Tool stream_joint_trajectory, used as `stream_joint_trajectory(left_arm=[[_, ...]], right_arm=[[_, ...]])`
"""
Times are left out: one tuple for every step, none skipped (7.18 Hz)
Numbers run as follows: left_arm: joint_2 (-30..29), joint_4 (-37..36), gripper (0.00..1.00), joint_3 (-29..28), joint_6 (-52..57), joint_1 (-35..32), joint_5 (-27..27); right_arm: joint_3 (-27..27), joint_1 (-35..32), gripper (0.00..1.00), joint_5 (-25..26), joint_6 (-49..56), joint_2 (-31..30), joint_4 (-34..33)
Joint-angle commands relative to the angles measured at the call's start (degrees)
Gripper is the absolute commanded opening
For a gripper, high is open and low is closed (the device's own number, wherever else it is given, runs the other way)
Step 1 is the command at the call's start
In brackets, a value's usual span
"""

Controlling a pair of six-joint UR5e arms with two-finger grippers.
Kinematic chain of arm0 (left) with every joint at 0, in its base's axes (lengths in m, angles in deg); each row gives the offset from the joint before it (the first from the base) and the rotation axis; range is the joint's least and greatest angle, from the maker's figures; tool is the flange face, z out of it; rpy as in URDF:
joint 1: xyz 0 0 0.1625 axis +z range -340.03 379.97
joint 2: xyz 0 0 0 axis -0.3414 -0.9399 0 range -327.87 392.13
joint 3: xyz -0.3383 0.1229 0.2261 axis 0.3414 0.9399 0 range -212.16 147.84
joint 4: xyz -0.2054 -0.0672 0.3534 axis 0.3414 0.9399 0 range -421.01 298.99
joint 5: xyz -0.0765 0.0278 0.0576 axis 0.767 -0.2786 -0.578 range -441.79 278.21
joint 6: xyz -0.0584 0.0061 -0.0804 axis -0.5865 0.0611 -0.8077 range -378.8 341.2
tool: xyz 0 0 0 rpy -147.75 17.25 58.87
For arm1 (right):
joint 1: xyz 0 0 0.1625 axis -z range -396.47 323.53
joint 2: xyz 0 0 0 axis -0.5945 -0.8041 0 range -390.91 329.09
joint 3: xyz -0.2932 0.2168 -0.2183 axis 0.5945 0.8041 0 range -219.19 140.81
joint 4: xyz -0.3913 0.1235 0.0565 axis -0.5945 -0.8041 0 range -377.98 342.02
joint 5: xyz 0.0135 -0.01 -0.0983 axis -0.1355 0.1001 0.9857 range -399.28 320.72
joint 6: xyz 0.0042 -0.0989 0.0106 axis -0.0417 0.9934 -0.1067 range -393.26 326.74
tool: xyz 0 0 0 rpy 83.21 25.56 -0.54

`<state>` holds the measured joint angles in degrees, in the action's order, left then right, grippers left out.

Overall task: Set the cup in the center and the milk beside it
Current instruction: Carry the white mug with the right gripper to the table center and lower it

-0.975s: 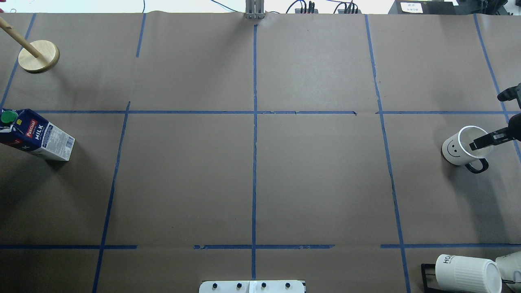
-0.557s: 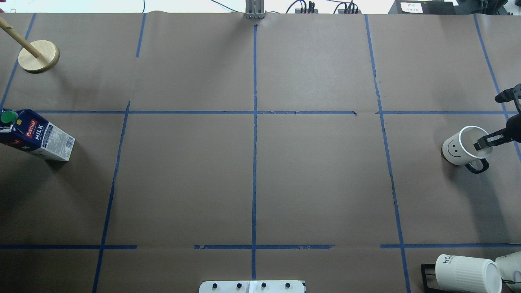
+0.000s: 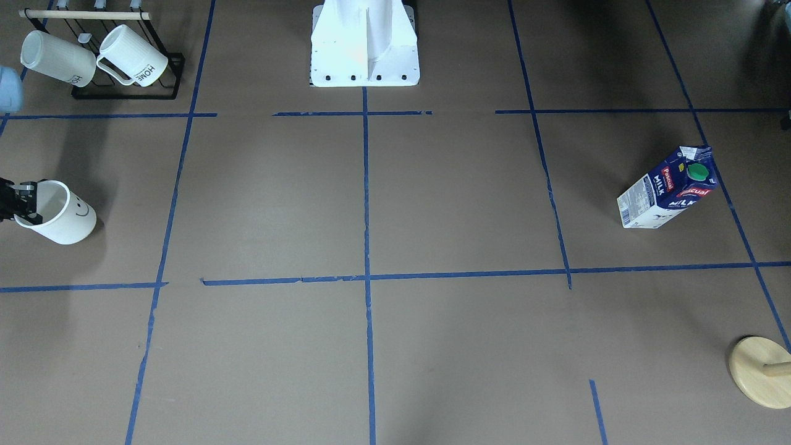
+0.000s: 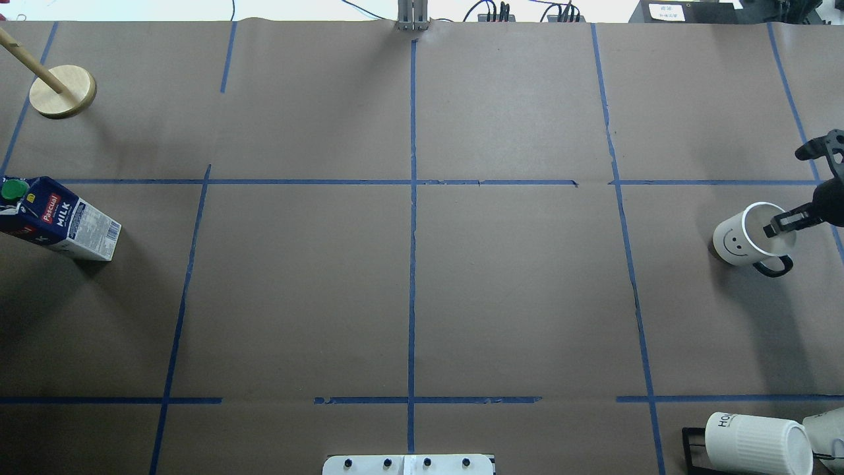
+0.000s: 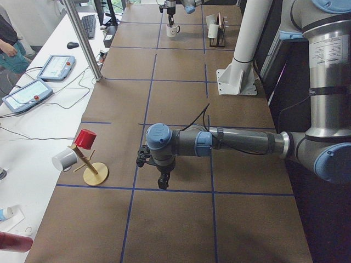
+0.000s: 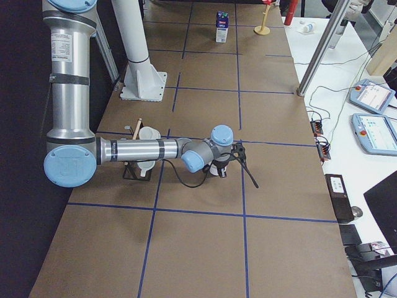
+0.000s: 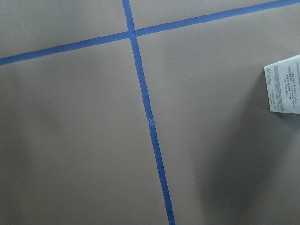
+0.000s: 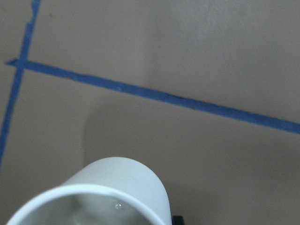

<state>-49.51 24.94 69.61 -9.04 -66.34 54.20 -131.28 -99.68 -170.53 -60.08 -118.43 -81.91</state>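
Observation:
The cup (image 4: 735,241), white with a black smiley and black handle, is at the far right of the table and slightly tilted; it also shows in the front view (image 3: 62,222) and the right wrist view (image 8: 117,187). My right gripper (image 4: 784,224) is shut on its rim, one finger inside. The milk (image 4: 62,221), a dark blue carton with a green cap, stands at the far left, also in the front view (image 3: 667,194). The center (image 4: 413,290) is bare brown paper with blue tape. My left gripper (image 5: 163,182) hangs over the table near the carton; I cannot tell its state.
A black rack with ribbed HOME mugs (image 4: 758,443) sits at the near right corner. A round wooden stand (image 4: 62,91) is at the far left. The white robot base (image 3: 364,49) is at the table's near middle edge.
The right gripper's finger drew back toward the cup's rim. The cup shifted a little left and away with it. The milk has not moved.

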Motion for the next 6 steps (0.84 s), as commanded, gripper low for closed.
stream_joint_trajectory(left_arm=[[0.0,0.0,1.0,0.1,0.0,0.0,0.1],[0.0,0.0,1.0,0.4,0.0,0.0,0.2],[0.1,-0.1,1.0,1.1,0.0,0.0,0.2],[0.3,-0.1,1.0,1.5,0.0,0.0,0.1],[0.3,-0.1,1.0,1.4,0.0,0.0,0.1],[0.3,-0.1,1.0,1.3,0.0,0.0,0.1]], right_arm=[[-1.6,2.4,0.0,-0.1,-4.8,10.9,-12.1],[-1.5,6.1,0.0,0.4,-10.7,16.6,-15.5],[-0.8,10.4,0.0,1.7,-16.5,21.5,-17.1],[-0.3,14.3,0.01,4.5,-23.1,25.3,-17.4],[2.9,18.4,0.01,8.5,-32.0,31.1,-17.5],[7.3,21.3,0.0,11.7,-37.7,37.0,-17.9]])
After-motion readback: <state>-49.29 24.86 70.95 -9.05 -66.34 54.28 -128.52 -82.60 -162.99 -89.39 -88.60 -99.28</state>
